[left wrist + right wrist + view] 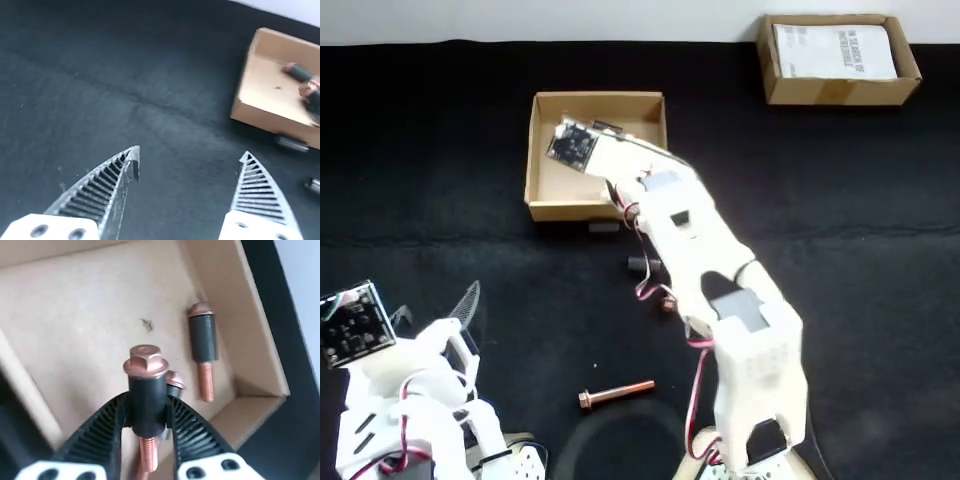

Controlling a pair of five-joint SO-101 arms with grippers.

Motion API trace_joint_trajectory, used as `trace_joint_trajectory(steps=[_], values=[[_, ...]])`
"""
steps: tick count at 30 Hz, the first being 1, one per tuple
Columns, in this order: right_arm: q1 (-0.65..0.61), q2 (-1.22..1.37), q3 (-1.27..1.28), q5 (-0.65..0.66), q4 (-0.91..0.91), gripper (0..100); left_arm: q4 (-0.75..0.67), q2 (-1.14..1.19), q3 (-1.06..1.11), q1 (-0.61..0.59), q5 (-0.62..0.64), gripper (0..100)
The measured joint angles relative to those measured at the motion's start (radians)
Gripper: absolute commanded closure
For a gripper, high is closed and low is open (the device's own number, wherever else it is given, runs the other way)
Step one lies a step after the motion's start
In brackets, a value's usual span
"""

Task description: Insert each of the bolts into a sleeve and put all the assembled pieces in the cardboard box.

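The right gripper [147, 407] is clamped on the black sleeve of an assembled piece [146, 385], which is held upright, copper head up and thread down, over the floor of the cardboard box [75, 305]. And the risk is seen at once: a second assembled piece [202, 345] is laid flat near the box corner, and the head of a third piece [175, 379] is glimpsed just behind the held one, partly hidden by it. If the jaws are opened here, the piece may well be dropped onto that hidden neighbour and tipped or bounced. The bolt could then be shaken out of its sleeve, since only the sleeve is gripped and nothing is seen to lock the bolt in. A lower, flatter release is judged to be called for. Farther out, the left gripper [190, 157] is held wide open and empty above the black table [840, 200]. One loose bolt [615, 393] is lying near the arms' bases, and a bare sleeve [640, 265] is lying just beside the right arm's dangling wires, where it could be snagged or swept aside once that arm is drawn back.
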Motion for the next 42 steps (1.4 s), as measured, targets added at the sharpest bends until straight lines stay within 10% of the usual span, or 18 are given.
trace_joint_trajectory(steps=[14, 30, 42], values=[[-0.029, 0.074, -0.264, 0.014, 0.396, 84.0, 0.0, 0.0, 0.052, -0.146, 0.0, 69], [-0.18, -0.376, -0.494, -0.497, 1.28, 84.0, 0.0, 0.0, 0.052, -0.146, 0.0, 69], [-0.46, -1.008, 0.227, -0.81, 1.3, 99.1, 0.0, 0.0, 0.052, -0.146, 0.0, 69]])
